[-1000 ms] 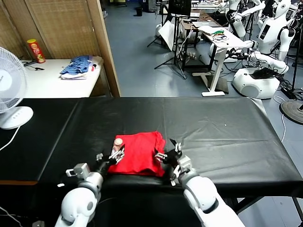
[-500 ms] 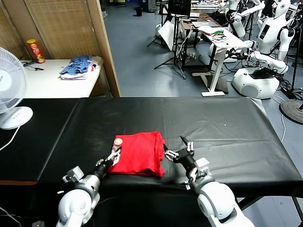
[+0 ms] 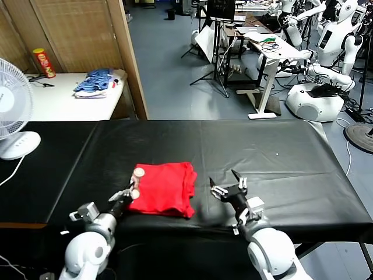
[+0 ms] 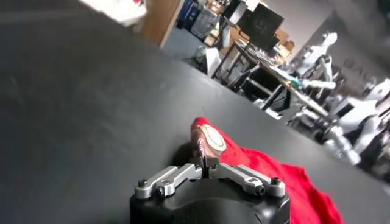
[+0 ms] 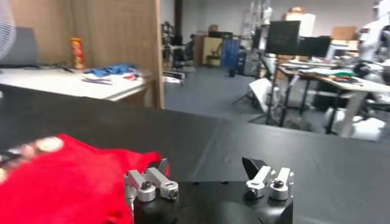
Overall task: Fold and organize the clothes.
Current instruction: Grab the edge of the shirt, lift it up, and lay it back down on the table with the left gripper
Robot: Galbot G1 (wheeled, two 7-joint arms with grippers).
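Red T-shirt [image 3: 162, 189], folded into a compact bundle, lies on the black table [image 3: 274, 157] near its front edge, slightly left of the middle. The left hand [image 3: 132, 192] is clamped tight on the bundle's left edge, right where a round brown-and-white bit of the print shows; in the left wrist view the fingertips [image 4: 204, 159] meet on a raised red corner of the cloth, with the rest of the shirt spreading away behind it. The right hand [image 3: 228, 185] sits just off the shirt's right edge, apart from the fabric, its two fingers [image 5: 259, 172] spread wide with nothing between them and pointing over bare table cover. In the right wrist view the red cloth fills the area beside the near finger but does not touch it.

Farther out, a white fan [image 3: 13, 111] stands at the table's far left. Beyond it, a white side table [image 3: 64, 99] carries a pile of blue striped fabric [image 3: 95, 82] and a red snack can [image 3: 44, 63]. Behind the black table are a wooden partition [image 3: 125, 52], a grey floor, desks and several white robots [image 3: 317, 96].
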